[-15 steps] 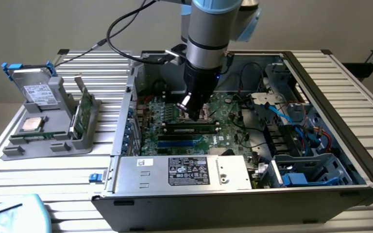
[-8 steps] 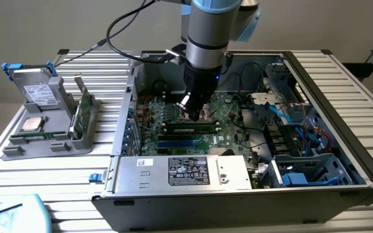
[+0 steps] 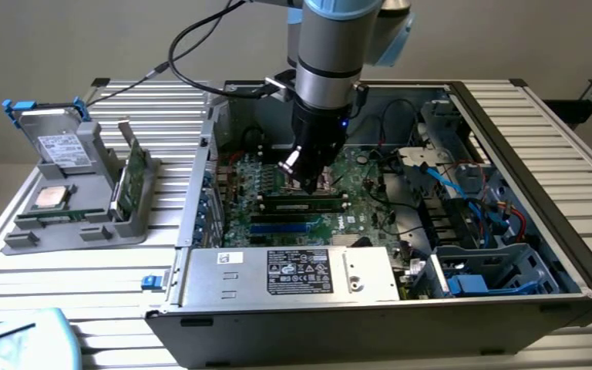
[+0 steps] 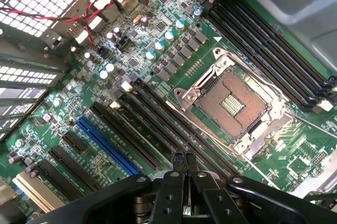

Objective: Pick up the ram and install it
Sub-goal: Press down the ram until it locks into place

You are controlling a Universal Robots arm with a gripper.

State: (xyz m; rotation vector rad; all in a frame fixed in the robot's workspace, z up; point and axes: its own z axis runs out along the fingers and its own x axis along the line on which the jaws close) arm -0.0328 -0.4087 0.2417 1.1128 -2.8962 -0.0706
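A: What does the exterior view give?
B: An open computer case [image 3: 543, 193] and the arm [image 3: 332, 54] coming down into its middle. A grey holder [image 3: 59, 231] stands outside the case on the exterior view's left.

A: And the wrist view?
B: The motherboard [image 4: 158, 56] inside the case, close up: bare CPU socket [image 4: 234, 103], long black slots [image 4: 268, 50], one blue slot [image 4: 102, 142].

A: Gripper?
B: The gripper [image 4: 183, 156] is clenched, fingers pressed together, holding nothing. It hangs mid-case over the board.

A: Where's the ram?
B: The ram [image 3: 298, 205] sits mid-case along a slot, just below the gripper [image 3: 307, 185]. Its long axis runs from the exterior view's left to right. I can't tell whether it's fully seated.
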